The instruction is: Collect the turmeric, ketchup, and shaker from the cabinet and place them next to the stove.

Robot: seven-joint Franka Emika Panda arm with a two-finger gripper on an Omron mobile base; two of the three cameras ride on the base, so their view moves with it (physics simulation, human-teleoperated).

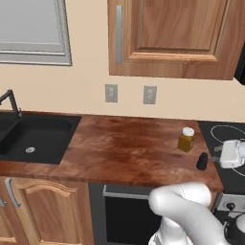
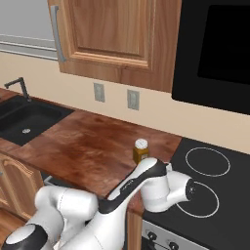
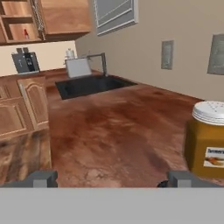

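Reddish, glossy wood counter [image 1: 124, 143] adjoins the black glass stove [image 2: 215, 195]. Just beside the stove we see the squat turmeric [image 1: 186, 139] jar, amber powder under its white lid; the left base view adds the small dark shaker [image 1: 202, 161]. Our gripper [image 3: 111, 178] stands released, jaws wide, near the jar.

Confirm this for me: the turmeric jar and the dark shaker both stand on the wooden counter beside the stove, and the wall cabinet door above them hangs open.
One thing is wrong: the cabinet door is shut, as the left base view shows. The rest holds: the turmeric jar and the dark shaker both stand on the wooden counter beside the stove.
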